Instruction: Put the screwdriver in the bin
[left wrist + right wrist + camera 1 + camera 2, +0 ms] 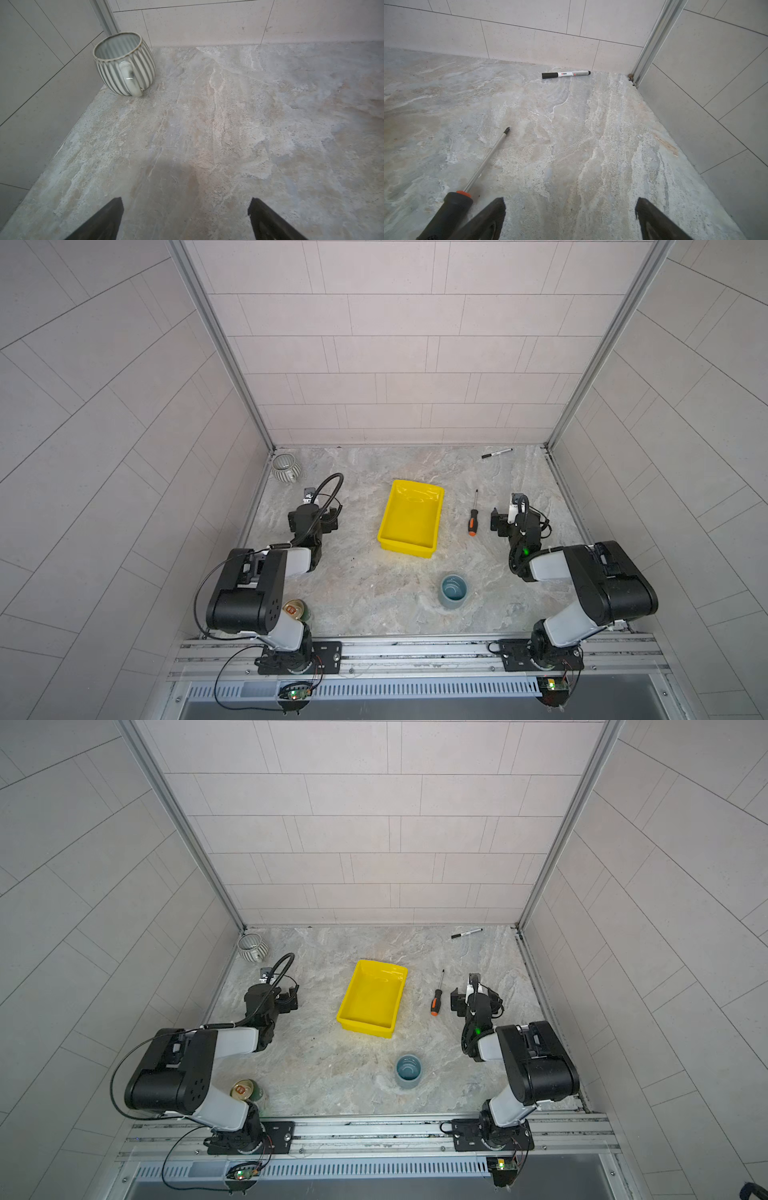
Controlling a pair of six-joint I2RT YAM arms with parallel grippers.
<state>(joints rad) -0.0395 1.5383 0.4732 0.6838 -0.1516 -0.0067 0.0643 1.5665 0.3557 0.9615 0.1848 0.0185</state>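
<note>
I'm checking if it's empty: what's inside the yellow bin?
Nothing shows inside the bin, only its bare yellow floor. Its near wall may hide a thin strip of that floor. The screwdriver lies outside, on the table beside it.

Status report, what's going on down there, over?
Left pincer open, empty. Right pincer open, beside screwdriver. Screwdriver flat on table, outside bin. Nothing between them.

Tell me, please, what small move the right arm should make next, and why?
Probably shift the right hand sideways, toward the bin, until it straddles the handle. The hand is open and empty. The screwdriver lies flat on the table just outside the jaws, and in both top views it is between the hand and the bin.
</note>
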